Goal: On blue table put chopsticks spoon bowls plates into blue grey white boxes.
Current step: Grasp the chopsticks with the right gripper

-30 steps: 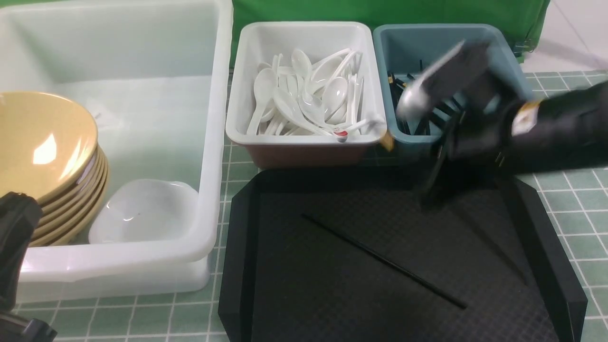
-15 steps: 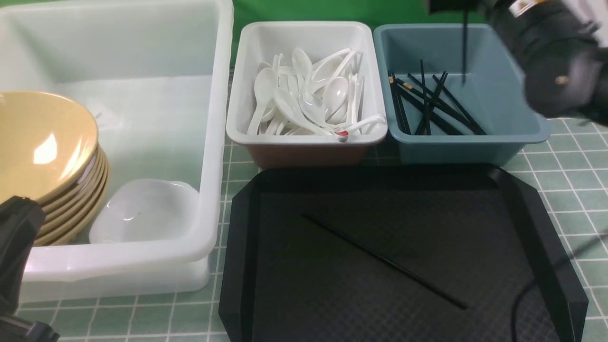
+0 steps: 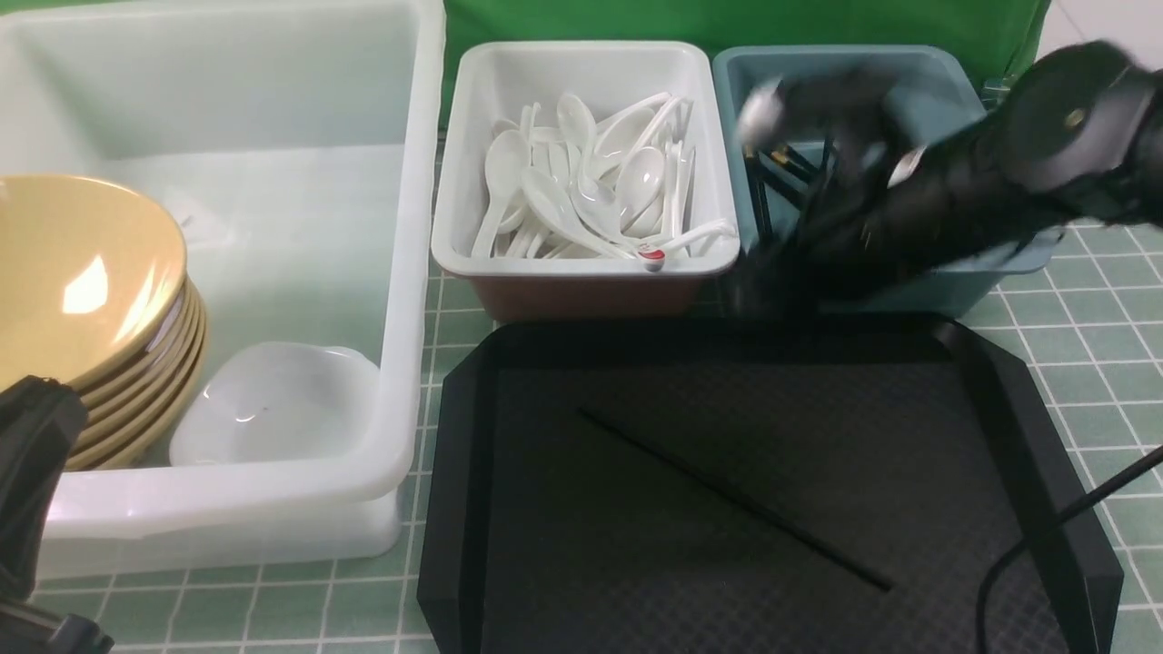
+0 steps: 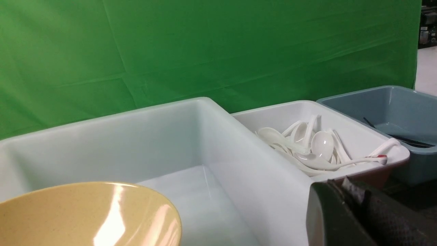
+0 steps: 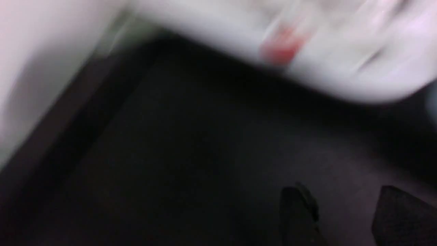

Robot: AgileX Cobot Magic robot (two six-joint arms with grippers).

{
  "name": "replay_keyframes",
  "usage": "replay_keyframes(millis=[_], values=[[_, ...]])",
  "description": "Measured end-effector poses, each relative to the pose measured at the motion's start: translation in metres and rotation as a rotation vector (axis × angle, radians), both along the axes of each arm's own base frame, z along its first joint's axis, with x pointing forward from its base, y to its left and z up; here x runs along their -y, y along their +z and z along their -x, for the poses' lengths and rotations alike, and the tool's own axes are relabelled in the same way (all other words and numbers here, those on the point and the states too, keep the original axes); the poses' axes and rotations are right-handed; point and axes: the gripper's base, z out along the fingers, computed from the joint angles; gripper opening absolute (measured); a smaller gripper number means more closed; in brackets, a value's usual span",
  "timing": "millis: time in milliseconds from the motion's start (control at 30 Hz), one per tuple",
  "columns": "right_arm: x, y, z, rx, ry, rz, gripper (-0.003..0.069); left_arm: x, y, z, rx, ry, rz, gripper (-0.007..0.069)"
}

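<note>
One black chopstick (image 3: 736, 500) lies diagonally on the black tray (image 3: 999, 436). More chopsticks (image 3: 781, 163) lie in the blue-grey box (image 3: 818, 54), half hidden by my blurred right arm. My right gripper (image 3: 759, 286) hangs over the tray's far edge; the right wrist view shows this gripper (image 5: 348, 212) open and empty. Spoons (image 3: 591, 182) fill the small white box (image 3: 581, 265). Stacked tan bowls (image 3: 82, 263) and a white plate (image 3: 273, 400) sit in the large translucent box (image 3: 413, 272). My left gripper (image 4: 351, 191) is shut, near that box's front left corner.
The tiled blue table (image 3: 1090, 363) shows around the tray and boxes. A green cloth backdrop (image 3: 727, 23) hangs behind the boxes. A black cable (image 3: 1045, 536) crosses the tray's right rim.
Half a second ago my right gripper held a chopstick upright over the blue-grey box. Now it is open, empty, and has swung down to the tray's far edge. The left arm stays put.
</note>
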Motion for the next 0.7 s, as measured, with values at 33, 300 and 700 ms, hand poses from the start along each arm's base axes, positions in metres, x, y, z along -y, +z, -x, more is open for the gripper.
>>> replay_keyframes(millis=[33, 300, 700], values=[[-0.009, -0.011, 0.01, -0.045, 0.088, 0.038, 0.0337, 0.0, 0.0, 0.0, 0.002, 0.0, 0.0, 0.0005], [-0.036, -0.067, 0.01, 0.044, 0.297, 0.221, 0.0325, 0.0, 0.0, 0.0, 0.002, 0.0, 0.0, 0.0005], [-0.044, -0.067, 0.014, -0.126, 0.338, 0.182, 0.0054, 0.0, 0.0, 0.0, 0.002, 0.0, 0.0, 0.0005]])
